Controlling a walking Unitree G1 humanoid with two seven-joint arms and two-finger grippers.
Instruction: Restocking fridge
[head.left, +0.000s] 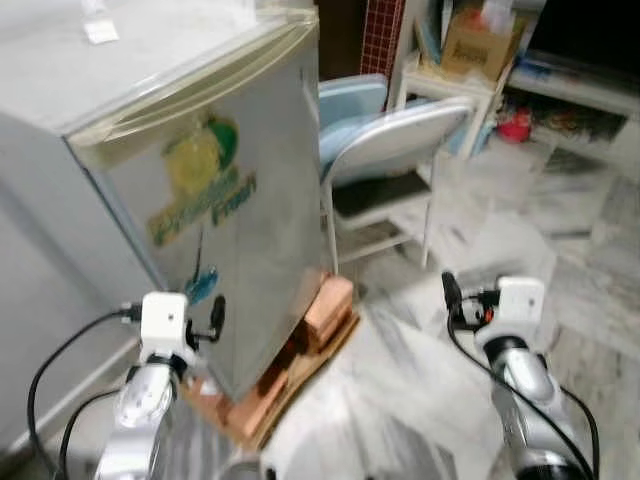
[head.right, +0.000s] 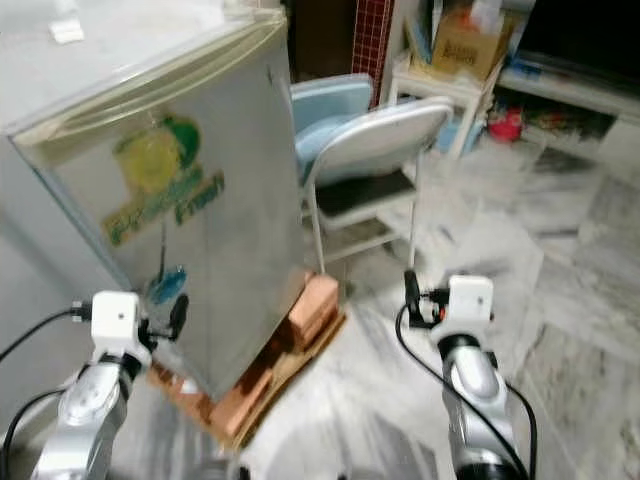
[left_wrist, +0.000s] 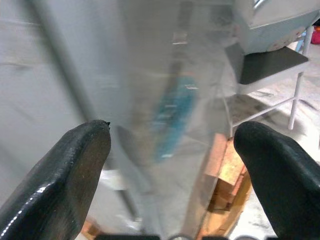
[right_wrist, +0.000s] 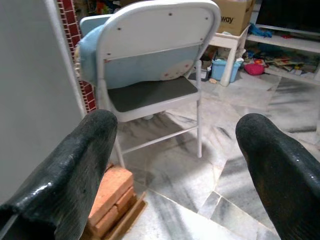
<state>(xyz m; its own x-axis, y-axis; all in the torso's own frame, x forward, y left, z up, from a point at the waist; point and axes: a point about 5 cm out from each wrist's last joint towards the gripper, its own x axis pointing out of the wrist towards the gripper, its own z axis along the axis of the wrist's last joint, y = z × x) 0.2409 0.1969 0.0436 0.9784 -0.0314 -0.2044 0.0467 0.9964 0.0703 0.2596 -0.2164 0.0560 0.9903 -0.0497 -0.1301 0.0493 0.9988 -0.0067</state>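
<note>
Head views: I'm looking down at the grey fridge, door closed, filling the upper left of frame and sitting on bricks over a wood pallet. My left hand is hovering at lower left, just in front of the door w/ the yellow-green sticker, fingers spread apart, gripping nothing. My right hand is hanging at lower right, fingers wide apart & empty, pointing toward the folding chair at centre, over the marble floor.
</note>
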